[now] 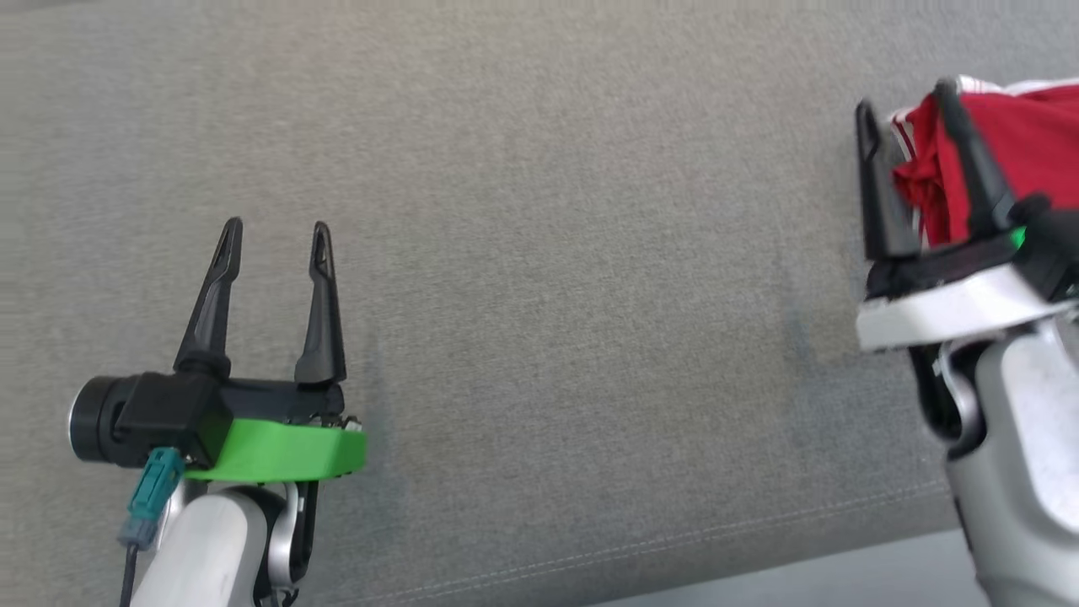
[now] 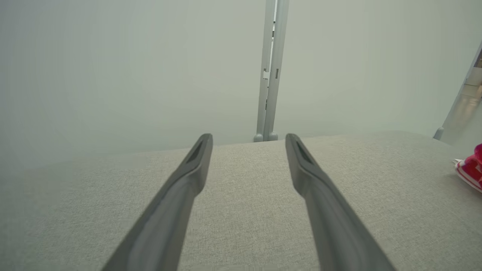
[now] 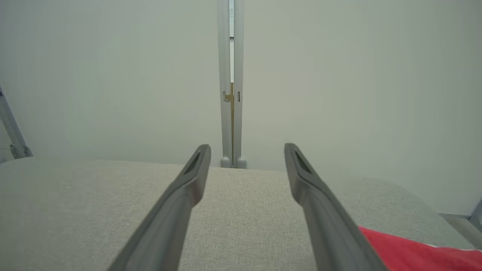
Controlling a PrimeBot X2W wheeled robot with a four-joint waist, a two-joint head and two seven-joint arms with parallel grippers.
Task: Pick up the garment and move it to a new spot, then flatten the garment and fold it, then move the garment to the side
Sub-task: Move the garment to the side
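Your right tool (image 1: 904,95) has its two dark fingers spread, with nothing between them. Your left tool (image 1: 276,226) is spread the same way and is empty. The garment (image 1: 1037,135) is red cloth with white striped edging, folded into a compact bundle.

Your right arm reaches forward at the right edge of the head view. Your left arm sits low on the left. Both point their fingers away over the grey upholstered surface (image 1: 548,295).

The garment lies on that surface just beyond and right of the right tool. It is outside the gap between the fingers, and whether they touch cannot be told. It is well apart from the left tool.
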